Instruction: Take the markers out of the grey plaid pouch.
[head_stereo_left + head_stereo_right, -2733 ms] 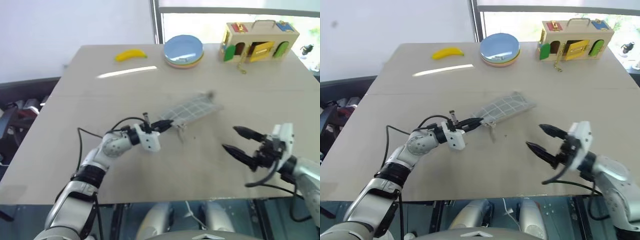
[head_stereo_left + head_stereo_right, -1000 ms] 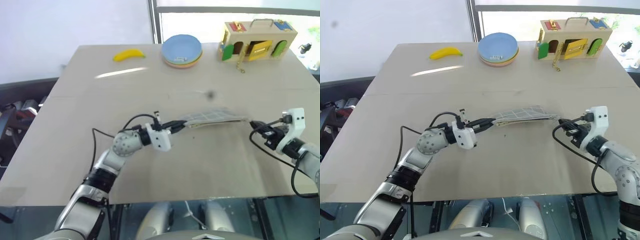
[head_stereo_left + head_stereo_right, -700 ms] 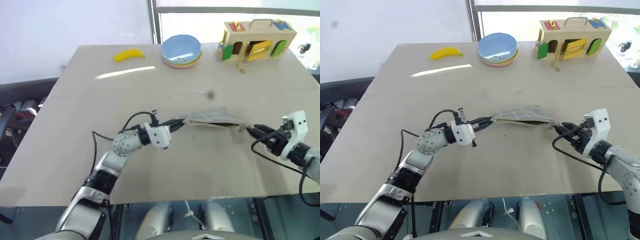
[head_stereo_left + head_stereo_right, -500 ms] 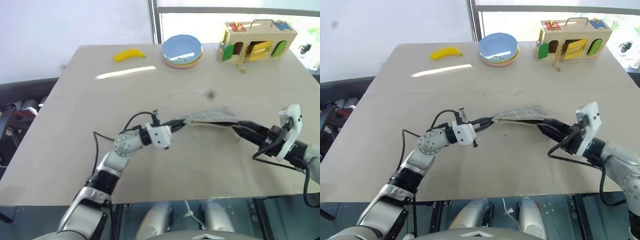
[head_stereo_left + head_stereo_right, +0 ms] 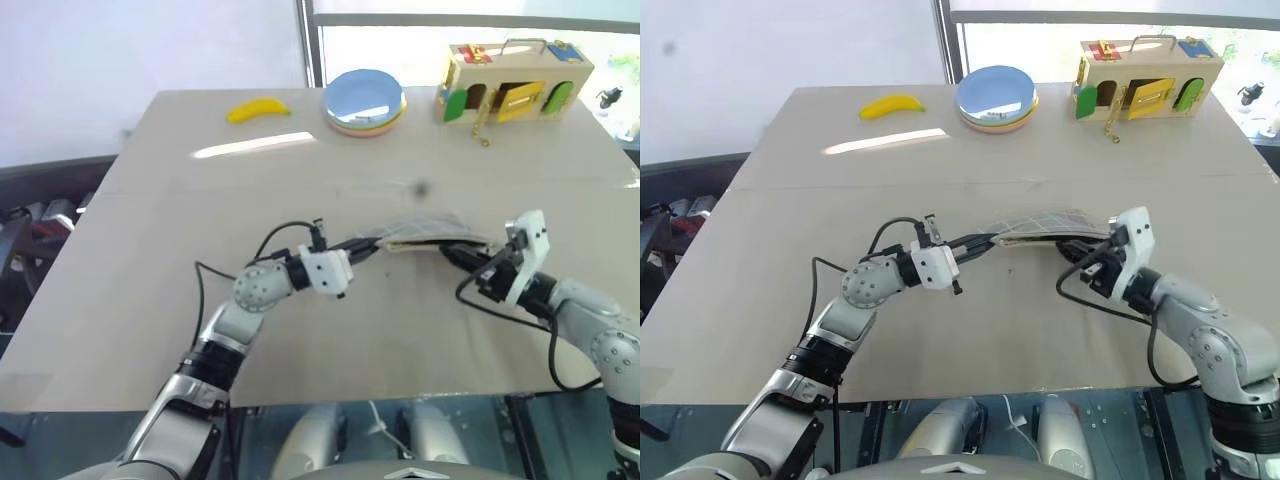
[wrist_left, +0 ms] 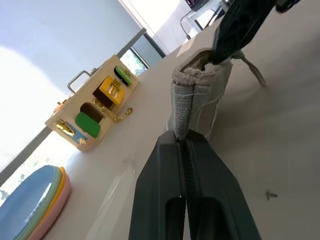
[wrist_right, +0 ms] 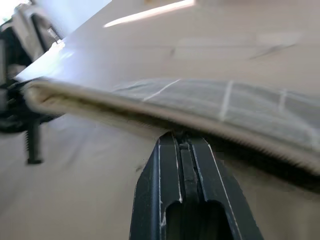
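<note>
The grey plaid pouch [image 5: 425, 232] hangs stretched just above the table between my two grippers. My left gripper [image 5: 365, 243] is shut on its closed end; the left wrist view shows the fabric [image 6: 192, 95] pinched between the black fingers [image 6: 165, 190]. My right gripper [image 5: 1065, 250] is shut, its tips at the dark gap under the pouch's tan-edged mouth [image 7: 150, 112]. In the left wrist view the right gripper's fingers [image 6: 240, 30] reach into that mouth. The markers are hidden.
At the table's far side lie a yellow banana [image 5: 258, 109], a stack of plates [image 5: 365, 100] with a blue one on top, and a wooden latch box [image 5: 518, 80]. The table's near edge [image 5: 330, 400] runs below both arms.
My right gripper has moved left to the pouch's mouth, opening briefly and shutting again. The pouch sags less at that end. The left gripper kept its hold and place.
</note>
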